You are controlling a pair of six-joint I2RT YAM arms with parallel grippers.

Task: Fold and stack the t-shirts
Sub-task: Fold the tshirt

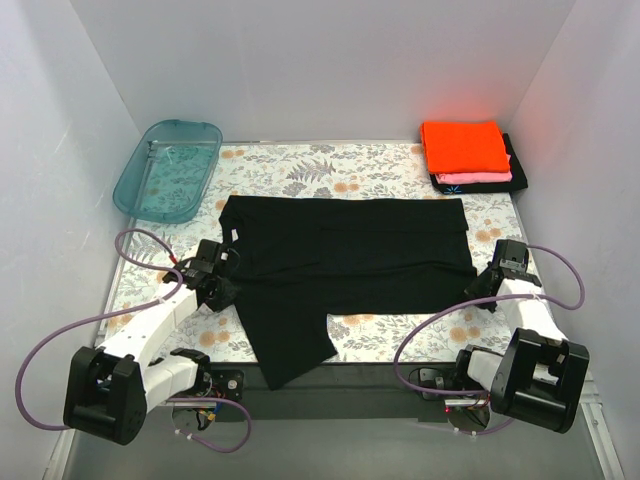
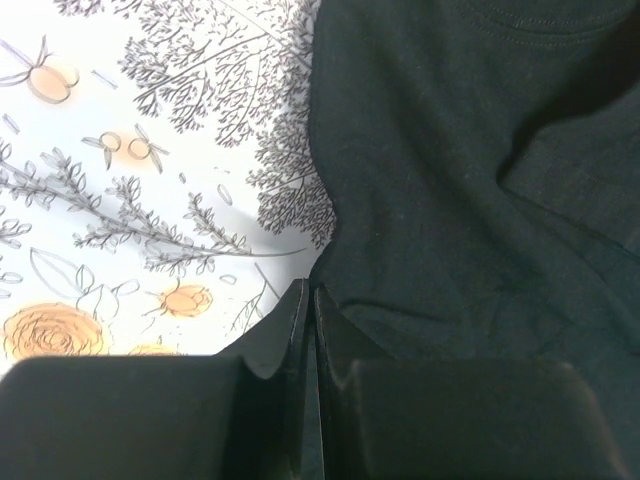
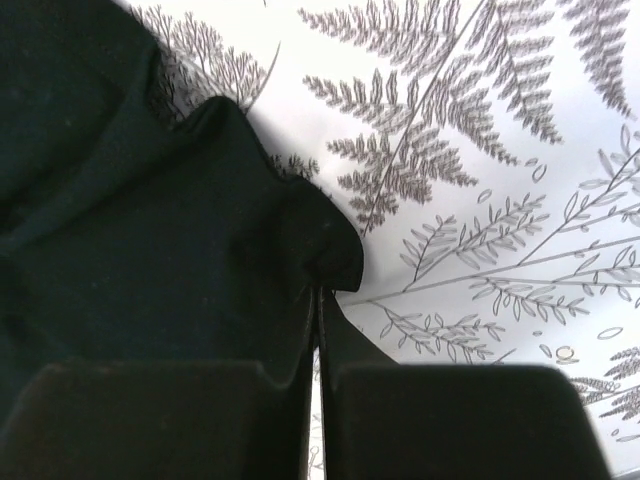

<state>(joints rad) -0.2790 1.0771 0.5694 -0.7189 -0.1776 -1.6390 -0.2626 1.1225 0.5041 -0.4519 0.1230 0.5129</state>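
A large plain black cloth t-shirt (image 1: 340, 255) lies partly folded on the floral-print worktop (image 1: 300, 170), stretched between the two claws. The left claw (image 2: 308, 290) is pinched together on the shirt's edge. The right claw (image 3: 318, 292) is clamped on a puckered corner. The cloth looks soft, light and floppy, and would likely sag unless held by its edges or corners.

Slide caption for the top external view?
Left gripper and right gripper pinch opposite sides of the spread black t-shirt; folded stack at the table far-right corner, teal tub far left.
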